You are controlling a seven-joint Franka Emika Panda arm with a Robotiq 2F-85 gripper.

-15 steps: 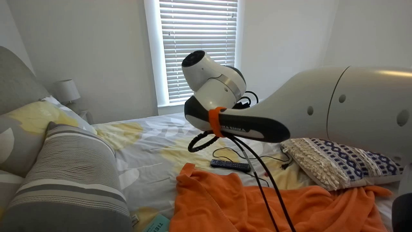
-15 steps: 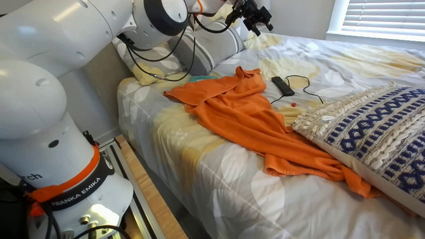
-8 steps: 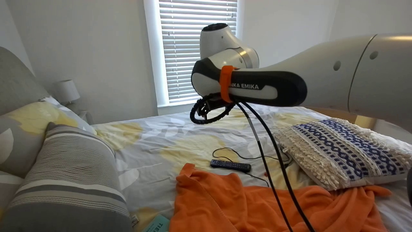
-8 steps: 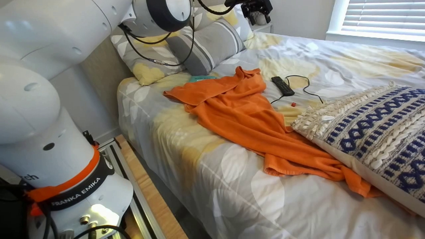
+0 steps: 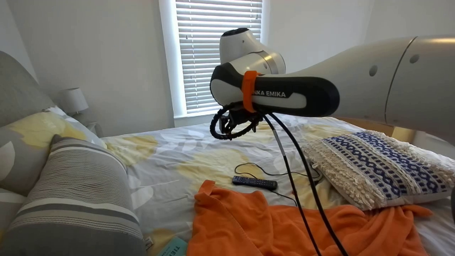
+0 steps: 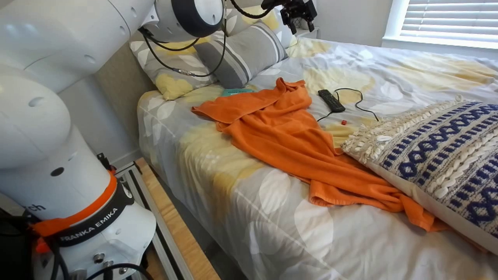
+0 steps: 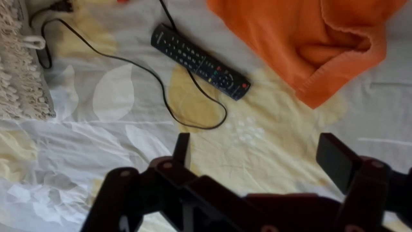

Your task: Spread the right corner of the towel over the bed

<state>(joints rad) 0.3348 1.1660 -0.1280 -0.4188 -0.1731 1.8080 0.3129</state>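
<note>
One soft, rumpled towel (image 6: 280,130) and one tufted cushion (image 6: 439,155) lie on the bed (image 6: 233,202). The gripper (image 7: 254,153) has jaws spread wide.

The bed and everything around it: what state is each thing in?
Pincer: open, empty
Orange towel: rumpled, partly folded over
Bed: covered, lightly creased
Remote: lying face up
Black cord: looped, plug lying loose
Patterned cushion: pattern side up
Striped pillow: leaning
Blinds: lowered
Lamp: unclear if lit
</note>
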